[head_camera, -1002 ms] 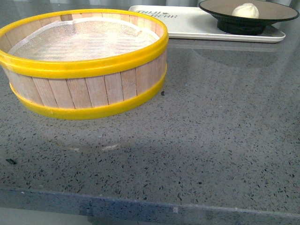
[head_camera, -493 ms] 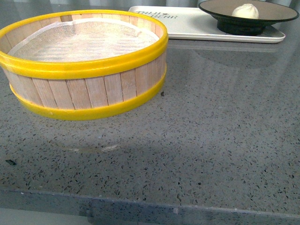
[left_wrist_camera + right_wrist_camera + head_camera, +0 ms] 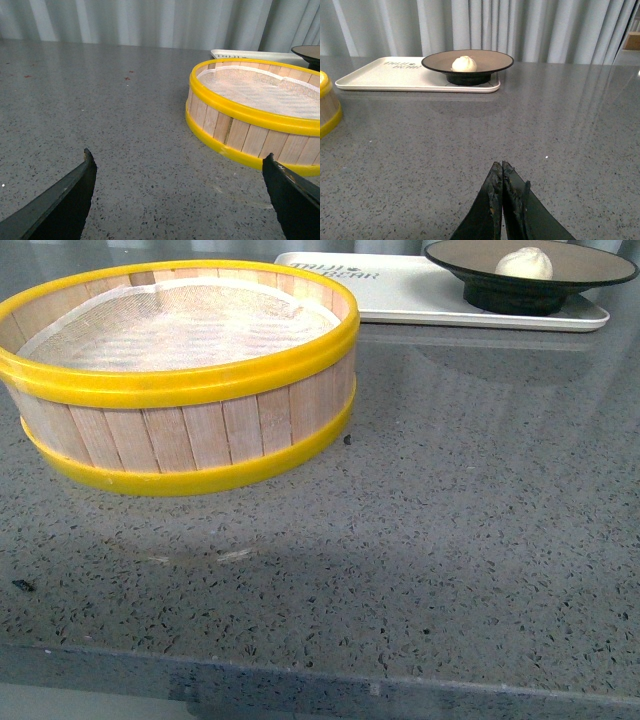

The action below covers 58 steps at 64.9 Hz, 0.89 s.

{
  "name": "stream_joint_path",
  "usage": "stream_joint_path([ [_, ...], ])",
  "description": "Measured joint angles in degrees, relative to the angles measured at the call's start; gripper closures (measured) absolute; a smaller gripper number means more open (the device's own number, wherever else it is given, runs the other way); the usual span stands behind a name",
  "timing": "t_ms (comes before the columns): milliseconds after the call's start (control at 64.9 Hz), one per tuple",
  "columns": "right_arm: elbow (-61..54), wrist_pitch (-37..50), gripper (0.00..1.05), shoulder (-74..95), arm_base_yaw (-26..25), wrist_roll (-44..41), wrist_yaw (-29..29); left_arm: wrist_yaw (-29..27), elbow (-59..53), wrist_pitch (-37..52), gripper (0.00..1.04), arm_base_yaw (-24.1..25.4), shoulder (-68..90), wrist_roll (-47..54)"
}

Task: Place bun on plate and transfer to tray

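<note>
White bun (image 3: pixel 464 63) on plate (image 3: pixel 490 62), tray (image 3: pixel 380 75) | right fingers (image 3: pixel 501 172) closed, empty, well apart | left fingers (image 3: pixel 87 165) wide open

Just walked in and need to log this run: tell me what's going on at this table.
Nothing is being handled now. The bun sits on the plate, and the plate stands on the tray. The left gripper is open above bare counter beside the steamer basket, which holds only its cloth liner. The right gripper is shut, empty, well short of the tray.
</note>
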Motion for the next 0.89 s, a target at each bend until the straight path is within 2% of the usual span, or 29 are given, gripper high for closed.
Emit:
stream_joint_path([
  [663, -2.84, 0.22, 1.03, -2.73, 0.0, 0.09, 0.0, 0.02, -0.02, 0.0, 0.07, 0.0, -0.02, 0.0],
  [894, -2.84, 0.22, 0.68, -2.73, 0.0, 0.09, 0.0, 0.02, -0.02, 0.0, 0.07, 0.0, -0.02, 0.0],
])
